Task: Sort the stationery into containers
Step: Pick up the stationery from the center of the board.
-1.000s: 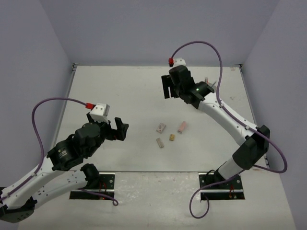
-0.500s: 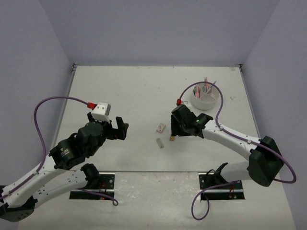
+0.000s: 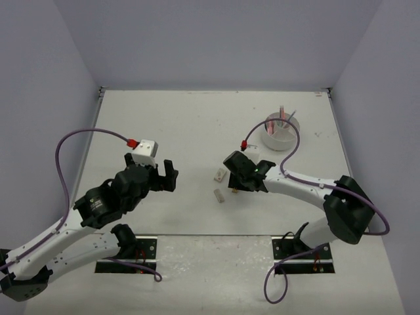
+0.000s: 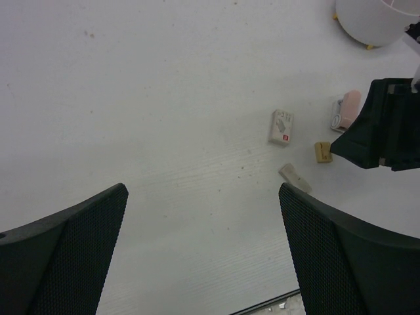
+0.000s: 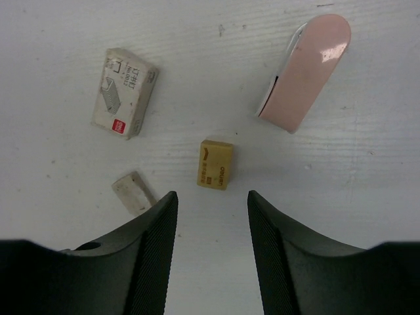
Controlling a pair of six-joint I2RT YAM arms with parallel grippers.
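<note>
The fingers of the right gripper (image 5: 211, 198) have been drawn in over the last second to about half their spread, and nothing is held between them. A tan eraser (image 5: 215, 164) lies flat just ahead of the gap, apart from both fingers. The right arm has been brought from above the far middle of the tabletop (image 3: 164, 125) and down to the loose pieces near its middle, towards the near edge. From this it is judged that the eraser has been chosen for the next pick and that the grasp is not yet made.

Beside the eraser, a pink block (image 5: 305, 71) is seen on one side, a white printed box (image 5: 123, 92) on the other, and a small pale scrap (image 5: 133, 193) close to one finger. The scrap might be nudged as the fingers are lowered.

The white tub (image 3: 279, 142) stands near the far right corner, with pens (image 3: 282, 117) upright in it.

The left gripper (image 4: 202, 190) is held fully spread and empty above bare tabletop, well apart from the pieces.
</note>
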